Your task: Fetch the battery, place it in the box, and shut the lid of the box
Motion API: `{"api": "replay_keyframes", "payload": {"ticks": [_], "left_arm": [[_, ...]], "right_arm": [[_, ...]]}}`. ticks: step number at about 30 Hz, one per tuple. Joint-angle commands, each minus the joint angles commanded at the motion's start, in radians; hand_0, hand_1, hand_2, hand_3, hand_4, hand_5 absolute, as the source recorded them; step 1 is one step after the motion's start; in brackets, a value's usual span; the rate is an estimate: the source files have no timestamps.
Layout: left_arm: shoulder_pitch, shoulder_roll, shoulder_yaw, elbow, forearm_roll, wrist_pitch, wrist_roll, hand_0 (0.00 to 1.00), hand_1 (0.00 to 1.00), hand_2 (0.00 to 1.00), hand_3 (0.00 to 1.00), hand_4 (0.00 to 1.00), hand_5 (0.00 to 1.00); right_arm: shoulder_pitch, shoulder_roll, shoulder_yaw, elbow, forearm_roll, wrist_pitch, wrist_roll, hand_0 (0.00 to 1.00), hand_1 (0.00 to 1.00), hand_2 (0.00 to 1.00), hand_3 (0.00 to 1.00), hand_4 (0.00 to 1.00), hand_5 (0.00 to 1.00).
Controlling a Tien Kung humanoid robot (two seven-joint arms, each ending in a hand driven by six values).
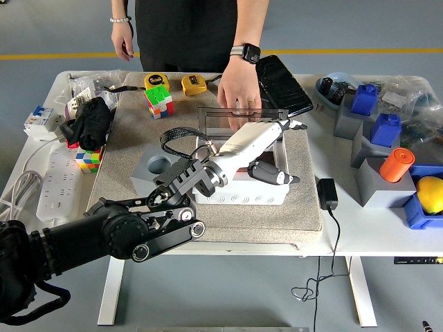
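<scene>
The white box (242,196) sits on the grey mat in the middle of the table, its clear lid (228,120) standing open at the back. My left hand (278,149) reaches in from the lower left and hovers over the box's opening, fingers spread and holding nothing. The hand covers most of the box's inside, and no battery shows. A person's hand (239,88) at the far side reaches down behind the clear lid. My right arm is out of view.
A grey block with a round hole (156,167) stands just left of the box. Rubik's cubes (158,101), tape measures (194,84) and a black tablet (281,84) lie behind. A black adapter (327,193) lies right of the mat; an orange cylinder (396,164) and blue bins stand far right.
</scene>
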Motion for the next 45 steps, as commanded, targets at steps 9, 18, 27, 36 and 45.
{"api": "replay_keyframes", "payload": {"ticks": [9, 18, 27, 36, 45], "left_arm": [[0.134, 0.058, -0.14, -0.144, -0.006, 0.006, -0.017, 0.438, 0.553, 0.548, 0.55, 0.948, 0.312], [0.276, 0.208, -0.268, -0.217, 0.057, -0.001, 0.029, 0.435, 0.556, 0.549, 0.549, 0.946, 0.347], [0.32, 0.295, -0.255, -0.263, 0.088, -0.022, 0.048, 0.433, 0.551, 0.541, 0.547, 0.975, 0.35], [0.319, 0.303, -0.225, -0.27, 0.122, -0.056, 0.08, 0.444, 0.544, 0.54, 0.538, 0.96, 0.376], [0.281, 0.245, -0.185, -0.26, 0.067, -0.06, 0.075, 0.44, 0.542, 0.543, 0.54, 0.96, 0.377]], "right_arm": [[-0.003, 0.0, 0.009, 0.001, -0.006, 0.001, 0.001, 0.588, 0.622, 0.62, 0.56, 0.973, 0.554], [-0.007, 0.002, 0.021, -0.001, -0.012, 0.006, -0.001, 0.593, 0.622, 0.62, 0.559, 0.972, 0.552], [-0.006, -0.001, 0.033, 0.001, -0.016, 0.004, 0.0, 0.589, 0.622, 0.62, 0.559, 0.971, 0.552], [-0.007, 0.001, 0.031, 0.001, -0.014, 0.006, 0.001, 0.591, 0.622, 0.619, 0.558, 0.97, 0.551], [-0.007, -0.001, 0.025, 0.001, -0.011, 0.005, 0.002, 0.59, 0.621, 0.619, 0.559, 0.97, 0.551]]}}
